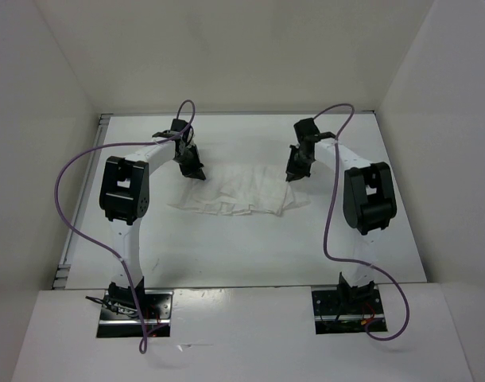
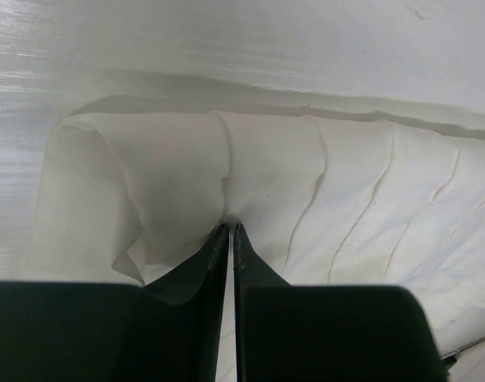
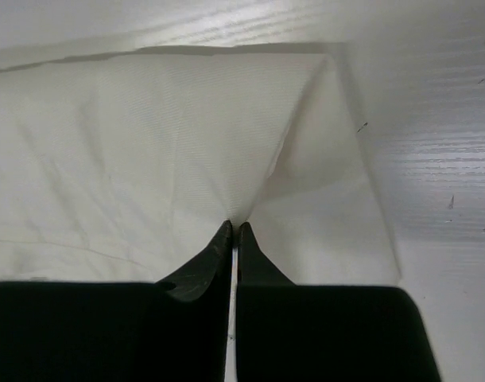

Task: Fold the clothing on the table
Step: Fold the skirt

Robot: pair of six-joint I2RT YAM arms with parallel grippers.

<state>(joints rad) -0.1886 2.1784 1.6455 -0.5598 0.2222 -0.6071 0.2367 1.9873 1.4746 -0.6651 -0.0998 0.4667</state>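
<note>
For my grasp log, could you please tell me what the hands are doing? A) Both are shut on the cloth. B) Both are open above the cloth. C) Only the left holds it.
A: the wrist views show the left hand and the right hand each closed on a pinched-up ridge of cloth.

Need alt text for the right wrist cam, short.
The right end effector, seen from just behind its black fingers, is pinched shut on the white clothing, which puckers into creases radiating from the fingertips. The clothing's corner lies at upper right, with bare white table beyond it.
</note>
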